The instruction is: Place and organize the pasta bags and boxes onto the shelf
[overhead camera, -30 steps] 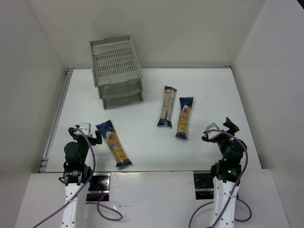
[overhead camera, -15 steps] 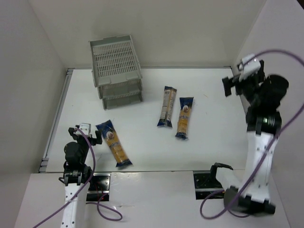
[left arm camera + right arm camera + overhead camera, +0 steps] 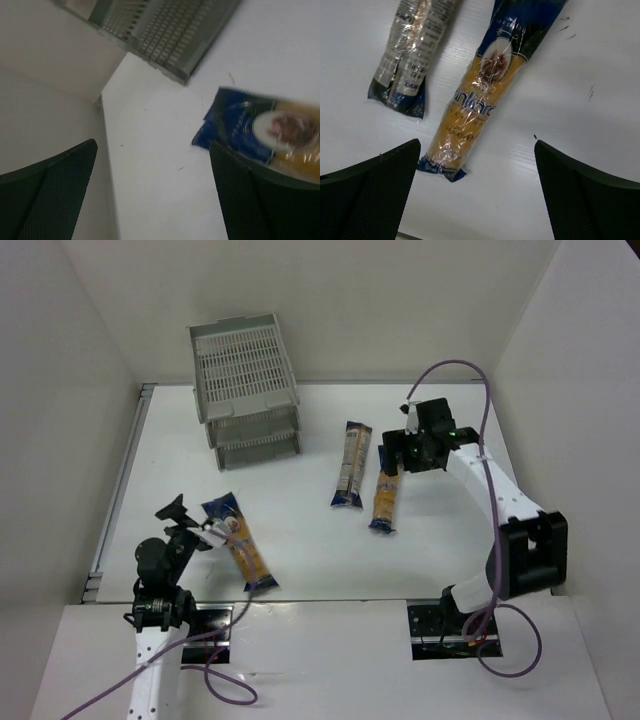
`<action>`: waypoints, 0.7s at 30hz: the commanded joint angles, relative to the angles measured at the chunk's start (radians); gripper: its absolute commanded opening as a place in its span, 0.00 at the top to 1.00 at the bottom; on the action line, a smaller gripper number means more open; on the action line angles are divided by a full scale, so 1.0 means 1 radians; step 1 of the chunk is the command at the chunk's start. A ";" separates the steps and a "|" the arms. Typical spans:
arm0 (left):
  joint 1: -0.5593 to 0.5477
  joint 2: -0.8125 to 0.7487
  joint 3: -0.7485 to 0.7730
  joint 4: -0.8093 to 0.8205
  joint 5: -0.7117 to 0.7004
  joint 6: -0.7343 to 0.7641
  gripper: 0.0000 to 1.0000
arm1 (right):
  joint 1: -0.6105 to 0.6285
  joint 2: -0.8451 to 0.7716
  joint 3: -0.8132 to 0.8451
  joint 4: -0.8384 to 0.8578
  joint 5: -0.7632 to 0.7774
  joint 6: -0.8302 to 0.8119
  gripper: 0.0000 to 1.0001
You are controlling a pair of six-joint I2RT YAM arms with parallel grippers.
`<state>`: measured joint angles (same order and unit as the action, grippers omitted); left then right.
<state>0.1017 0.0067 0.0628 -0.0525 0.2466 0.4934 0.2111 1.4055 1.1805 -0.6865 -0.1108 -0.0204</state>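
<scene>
Hovering, freshly swung out from rest, right claw (image 3: 392,453) spread wide and empty, pasta bag (image 3: 475,100) directly beneath; pick-up likely next.

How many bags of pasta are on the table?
3. The front bag lies near the left edge; the paler bag mid-table; the right bag just beside it. None shows on the shelf, though its lower tiers are partly hidden.

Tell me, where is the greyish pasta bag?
In the top view the greyish pasta bag lies mid-table, just left of a yellow bag, right of the shelf.
</scene>
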 commanded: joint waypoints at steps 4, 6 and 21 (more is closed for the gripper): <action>-0.030 -0.024 0.015 -0.186 0.074 0.735 0.00 | -0.001 0.222 0.012 0.065 0.100 0.214 0.00; -0.030 -0.024 0.058 0.046 -0.074 0.419 0.00 | -0.001 0.271 -0.007 0.076 0.100 0.275 0.04; 0.007 0.928 0.804 -0.358 -0.102 -0.399 0.00 | 0.099 0.572 0.113 0.061 0.114 0.447 0.15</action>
<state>0.1169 0.9760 0.8402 -0.1940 0.0731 0.3904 0.2920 1.9282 1.3010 -0.6308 -0.0242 0.3485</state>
